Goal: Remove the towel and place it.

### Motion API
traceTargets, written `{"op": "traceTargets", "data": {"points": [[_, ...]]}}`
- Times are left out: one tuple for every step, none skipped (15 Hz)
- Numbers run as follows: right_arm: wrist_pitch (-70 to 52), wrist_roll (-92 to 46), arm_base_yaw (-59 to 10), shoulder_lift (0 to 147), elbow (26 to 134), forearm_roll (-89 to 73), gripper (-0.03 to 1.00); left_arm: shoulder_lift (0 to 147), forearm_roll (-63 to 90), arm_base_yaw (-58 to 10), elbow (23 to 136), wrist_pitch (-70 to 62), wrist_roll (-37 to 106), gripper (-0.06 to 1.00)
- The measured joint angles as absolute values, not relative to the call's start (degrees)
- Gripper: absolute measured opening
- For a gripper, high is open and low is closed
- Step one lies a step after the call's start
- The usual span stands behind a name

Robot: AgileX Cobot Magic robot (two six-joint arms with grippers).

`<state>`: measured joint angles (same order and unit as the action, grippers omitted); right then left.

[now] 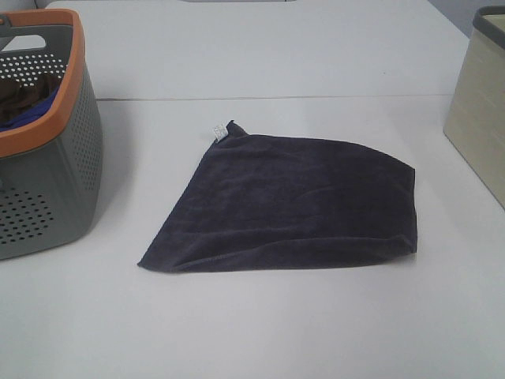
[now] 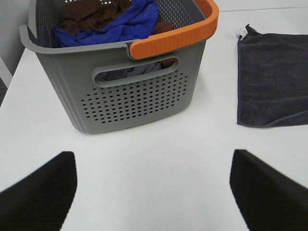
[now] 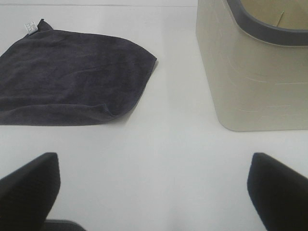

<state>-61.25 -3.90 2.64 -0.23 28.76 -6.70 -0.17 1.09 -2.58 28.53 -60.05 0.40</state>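
The dark charcoal-navy towel (image 1: 288, 204) lies flat on the white table (image 1: 260, 324), folded over, its white tag (image 1: 217, 132) at the far corner. It also shows in the left wrist view (image 2: 274, 79) and in the right wrist view (image 3: 67, 79). Neither arm shows in the exterior high view. My left gripper (image 2: 153, 192) is open and empty, in front of the grey basket (image 2: 134, 91), apart from the towel. My right gripper (image 3: 154, 192) is open and empty, between the towel and the beige bin (image 3: 255, 82).
The grey basket with an orange rim (image 1: 47, 150) stands at the left and holds a bright blue cloth (image 2: 122, 24) and a brown cloth (image 2: 86, 12). A beige bin with a dark rim (image 1: 481, 110) stands at the right edge.
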Motion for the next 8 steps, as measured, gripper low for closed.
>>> {"op": "traceTargets", "data": {"points": [[-61.25, -3.90, 2.64, -0.23, 28.76, -6.70, 0.96, -0.17, 1.09, -2.58, 28.53, -60.05, 0.40, 0.81], [-61.25, -3.90, 2.64, -0.23, 28.76, -6.70, 0.96, -0.17, 1.09, -2.58, 28.53, -60.05, 0.40, 0.81], [-61.25, -3.90, 2.64, -0.23, 28.76, -6.70, 0.96, -0.17, 1.09, -2.58, 28.53, -60.05, 0.40, 0.81], [-61.25, -3.90, 2.64, -0.23, 28.76, -6.70, 0.96, -0.17, 1.09, -2.58, 28.53, -60.05, 0.40, 0.81], [-61.25, -3.90, 2.64, -0.23, 28.76, -6.70, 0.96, -0.17, 1.09, -2.58, 28.53, -60.05, 0.40, 0.81], [-61.25, -3.90, 2.64, -0.23, 28.76, -6.70, 0.96, -0.17, 1.09, -2.58, 28.53, -60.05, 0.40, 0.81], [-61.25, -3.90, 2.64, -0.23, 28.76, -6.70, 0.96, -0.17, 1.09, -2.58, 28.53, -60.05, 0.40, 0.81], [-61.25, -3.90, 2.64, -0.23, 28.76, -6.70, 0.96, -0.17, 1.09, -2.58, 28.53, -60.05, 0.40, 0.81]]}}
